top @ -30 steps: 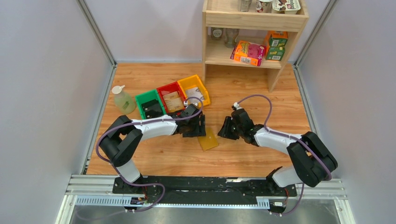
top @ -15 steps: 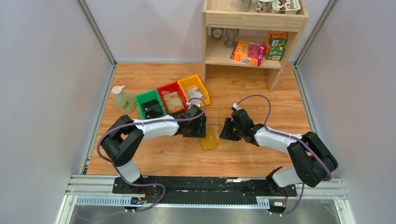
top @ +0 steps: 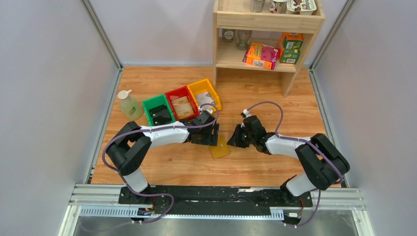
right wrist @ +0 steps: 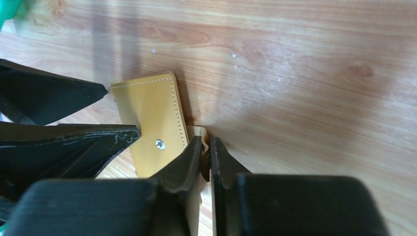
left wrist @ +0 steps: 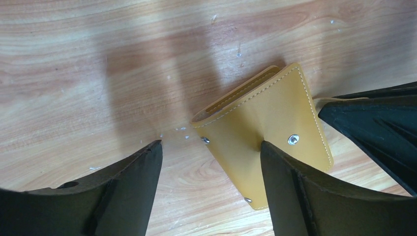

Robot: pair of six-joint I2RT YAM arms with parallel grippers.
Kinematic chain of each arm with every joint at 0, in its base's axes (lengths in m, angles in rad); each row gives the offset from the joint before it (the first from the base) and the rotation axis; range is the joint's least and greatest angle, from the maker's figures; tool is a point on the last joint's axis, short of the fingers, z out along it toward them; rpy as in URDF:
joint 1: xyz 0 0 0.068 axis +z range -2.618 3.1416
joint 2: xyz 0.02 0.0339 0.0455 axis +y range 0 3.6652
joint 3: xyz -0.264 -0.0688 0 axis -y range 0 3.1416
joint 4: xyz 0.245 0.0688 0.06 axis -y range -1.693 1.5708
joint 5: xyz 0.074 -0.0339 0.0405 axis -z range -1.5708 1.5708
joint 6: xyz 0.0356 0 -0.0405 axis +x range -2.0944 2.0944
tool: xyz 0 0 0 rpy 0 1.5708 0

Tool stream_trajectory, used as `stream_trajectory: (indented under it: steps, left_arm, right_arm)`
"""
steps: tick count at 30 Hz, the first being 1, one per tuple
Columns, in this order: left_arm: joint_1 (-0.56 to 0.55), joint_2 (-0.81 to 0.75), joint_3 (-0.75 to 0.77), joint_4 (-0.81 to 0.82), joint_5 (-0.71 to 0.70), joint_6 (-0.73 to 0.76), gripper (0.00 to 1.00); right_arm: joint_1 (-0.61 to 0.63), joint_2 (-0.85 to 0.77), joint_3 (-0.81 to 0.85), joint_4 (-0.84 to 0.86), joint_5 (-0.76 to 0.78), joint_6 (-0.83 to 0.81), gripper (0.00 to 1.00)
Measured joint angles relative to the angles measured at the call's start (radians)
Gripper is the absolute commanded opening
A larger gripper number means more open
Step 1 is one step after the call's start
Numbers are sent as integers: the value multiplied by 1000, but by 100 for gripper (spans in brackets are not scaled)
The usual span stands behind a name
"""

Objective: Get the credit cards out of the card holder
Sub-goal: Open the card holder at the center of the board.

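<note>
The mustard-yellow card holder (top: 220,146) lies folded shut on the wooden table between my two grippers. It also shows in the left wrist view (left wrist: 265,132) and the right wrist view (right wrist: 152,115). My left gripper (top: 210,136) is open and straddles the holder's left part (left wrist: 210,147), with its right finger (left wrist: 290,182) resting over the cover. My right gripper (top: 236,139) is shut on the holder's right edge (right wrist: 206,146), with a thin strip of yellow leather pinched between the fingers. No credit cards are visible; they are hidden inside the holder.
Green (top: 157,111), red (top: 181,103) and yellow (top: 204,94) plastic bins stand in a row behind the left gripper. A spray bottle (top: 129,104) stands at the left. A wooden shelf (top: 268,34) with boxes and jars stands at the back right.
My left gripper has turned a little and opened a bit wider over the card holder. My right gripper has moved slightly left against the holder's edge. The holder has stayed in place.
</note>
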State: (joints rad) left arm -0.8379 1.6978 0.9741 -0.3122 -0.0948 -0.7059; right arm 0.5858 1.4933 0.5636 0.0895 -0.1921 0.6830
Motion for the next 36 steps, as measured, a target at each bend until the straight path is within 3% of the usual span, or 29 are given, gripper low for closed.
stream_trajectory:
  steps: [2, 9, 14, 19, 25, 36]
  left_arm:
    - [-7, -4, 0, -11, -16, 3, 89]
    - [-48, -34, 0, -112, -75, -4, 94]
    - [-63, -66, 0, -169, -102, -20, 98]
    - [-102, -67, 17, -208, -119, -37, 98]
    - [-151, -11, 88, -222, -126, -51, 98]
    - [-182, 77, 212, -278, -219, -108, 98]
  right_arm:
    - [0, 4, -13, 37, -22, 14, 0]
    - [3, -17, -105, 170, -55, 111, 0]
    - [75, -72, -183, 228, 13, 209, 0]
    - [159, -109, -226, 253, 116, 298, 0]
    - [174, -133, -242, 249, 206, 341, 0]
    - [175, -118, -252, 291, 230, 367, 0]
